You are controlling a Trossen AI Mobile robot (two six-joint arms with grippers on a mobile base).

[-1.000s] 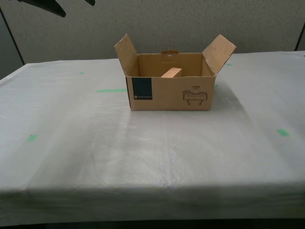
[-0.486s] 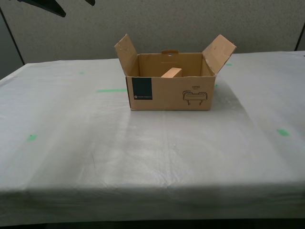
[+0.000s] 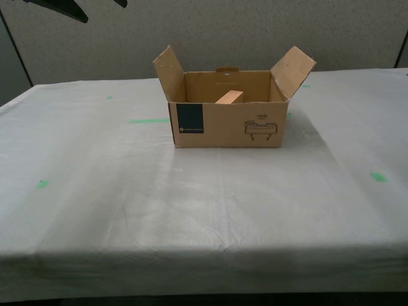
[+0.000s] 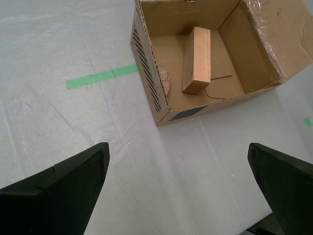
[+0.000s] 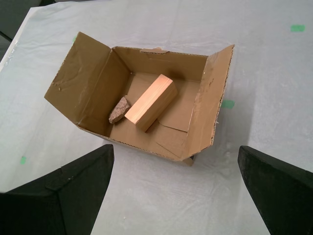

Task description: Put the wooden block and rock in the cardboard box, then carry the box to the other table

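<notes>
Cardboard box (image 3: 226, 121) on other table (image 3: 191, 210) w/ wrinkled cloth, grey wall behind.

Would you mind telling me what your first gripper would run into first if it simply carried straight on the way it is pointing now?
Probably the cardboard box: my first gripper, jaws wide open, points at its near rim. A higher line would reach the wooden block inside; depth is hard to judge.

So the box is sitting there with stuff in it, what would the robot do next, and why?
Probably nothing more than pull back. The wooden block and rock lie inside the cardboard box, which rests on the white cloth table, and my first gripper and second gripper hang open above it.
</notes>
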